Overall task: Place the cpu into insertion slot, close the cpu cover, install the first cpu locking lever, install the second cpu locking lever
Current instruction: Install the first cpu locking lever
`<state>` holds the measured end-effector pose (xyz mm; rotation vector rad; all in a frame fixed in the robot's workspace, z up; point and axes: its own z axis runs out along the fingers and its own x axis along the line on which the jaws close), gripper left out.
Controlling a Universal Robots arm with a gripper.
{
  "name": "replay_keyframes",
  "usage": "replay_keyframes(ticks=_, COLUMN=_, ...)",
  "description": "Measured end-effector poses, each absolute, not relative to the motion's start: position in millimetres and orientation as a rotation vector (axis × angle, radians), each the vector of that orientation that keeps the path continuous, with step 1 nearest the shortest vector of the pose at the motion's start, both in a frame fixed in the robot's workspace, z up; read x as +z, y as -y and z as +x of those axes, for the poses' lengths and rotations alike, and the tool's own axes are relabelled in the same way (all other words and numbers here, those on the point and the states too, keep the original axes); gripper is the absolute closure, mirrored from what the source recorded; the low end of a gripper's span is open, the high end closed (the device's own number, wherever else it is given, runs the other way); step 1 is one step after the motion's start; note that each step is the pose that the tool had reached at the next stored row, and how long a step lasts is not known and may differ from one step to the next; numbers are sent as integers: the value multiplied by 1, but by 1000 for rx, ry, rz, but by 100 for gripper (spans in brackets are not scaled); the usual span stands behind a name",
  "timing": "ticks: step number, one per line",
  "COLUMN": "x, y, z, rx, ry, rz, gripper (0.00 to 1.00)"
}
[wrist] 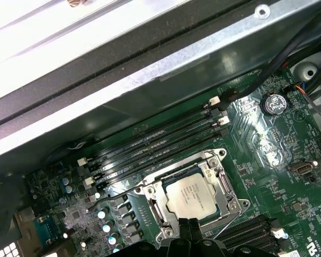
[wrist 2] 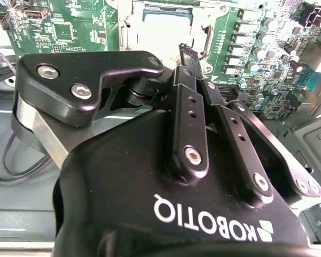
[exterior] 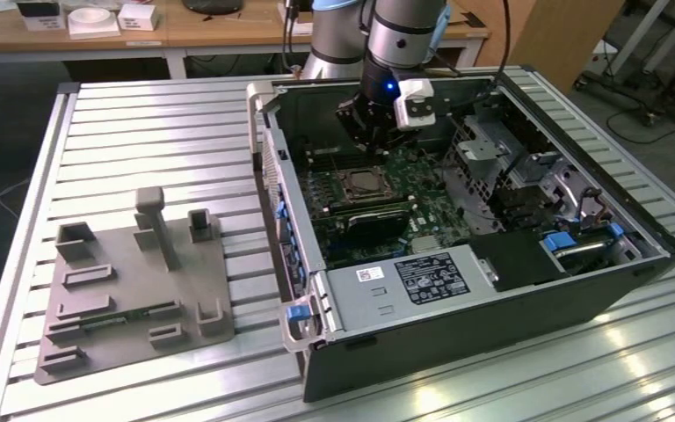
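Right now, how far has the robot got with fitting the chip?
Done: the cpu sits in the slot, and the cover looks folded down around it. In hand: the gripper, shut, is at the slot's edge beside a lever. Left: the two levers; whether either is latched I cannot tell.

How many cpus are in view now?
1: the cpu sits in the slot on the green board, close to the tool.
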<state>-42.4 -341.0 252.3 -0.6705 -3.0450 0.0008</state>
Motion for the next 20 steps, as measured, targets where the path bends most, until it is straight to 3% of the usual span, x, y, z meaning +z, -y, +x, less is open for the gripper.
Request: replay_keyframes(ticks=20, x=268, y=341, z=-43, rx=0, ry=3086, rz=-493, gripper=90)
